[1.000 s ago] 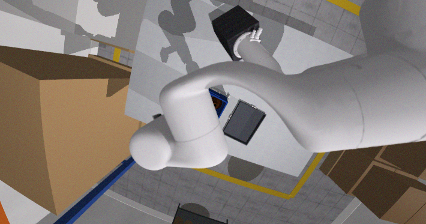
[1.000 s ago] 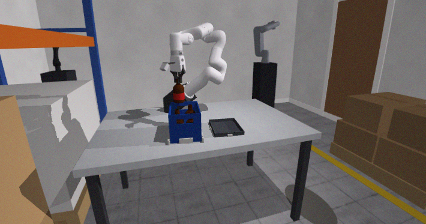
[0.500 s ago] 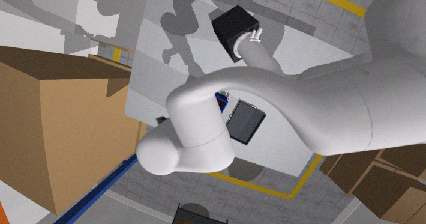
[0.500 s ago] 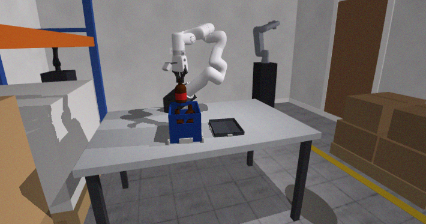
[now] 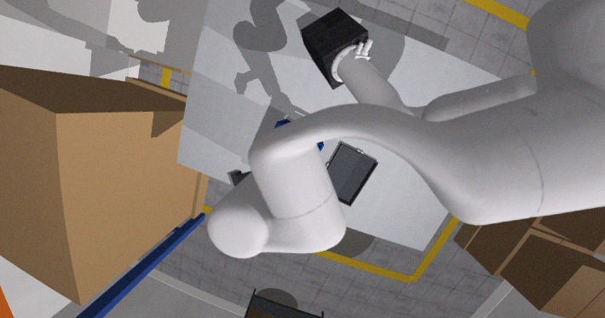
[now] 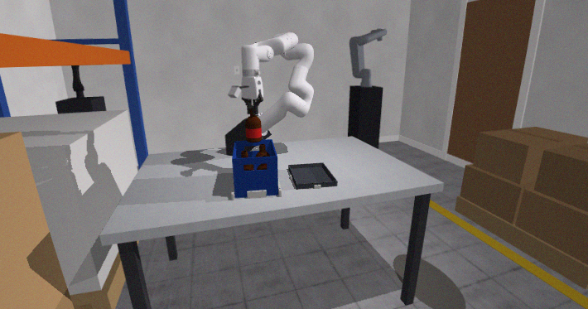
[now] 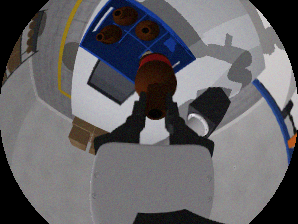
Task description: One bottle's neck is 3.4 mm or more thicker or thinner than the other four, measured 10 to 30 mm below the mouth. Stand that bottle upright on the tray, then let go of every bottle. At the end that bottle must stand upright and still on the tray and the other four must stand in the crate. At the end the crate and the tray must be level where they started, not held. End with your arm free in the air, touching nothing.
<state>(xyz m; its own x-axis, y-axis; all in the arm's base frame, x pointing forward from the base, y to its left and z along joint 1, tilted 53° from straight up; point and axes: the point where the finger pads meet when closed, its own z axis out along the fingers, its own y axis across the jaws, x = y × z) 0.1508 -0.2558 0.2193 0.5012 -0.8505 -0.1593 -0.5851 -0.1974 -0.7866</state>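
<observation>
My gripper [image 6: 253, 111] [image 7: 155, 99] is shut on the neck of a brown bottle with a red label [image 6: 253, 132] [image 7: 156, 82]. The bottle hangs upright just above the blue crate [image 6: 254, 183] [image 7: 107, 56] [image 5: 282, 124], towards its back. In the wrist view three brown bottles [image 7: 125, 16] [image 7: 148, 31] [image 7: 110, 35] stand in the crate's cells. The held bottle hides part of the crate, so a further bottle cannot be seen. The dark tray [image 5: 351, 173] [image 6: 312, 175] [image 7: 112, 84] lies flat beside the crate and holds no bottle. The arm hides the gripper in the top view.
The crate and tray sit on a pale table [image 6: 352, 193], with small light brackets at their edges. The arm's black base block [image 5: 334, 30] [image 7: 212, 105] stands behind the crate. Large cardboard boxes [image 5: 123, 182] [image 6: 518, 193] stand off the table.
</observation>
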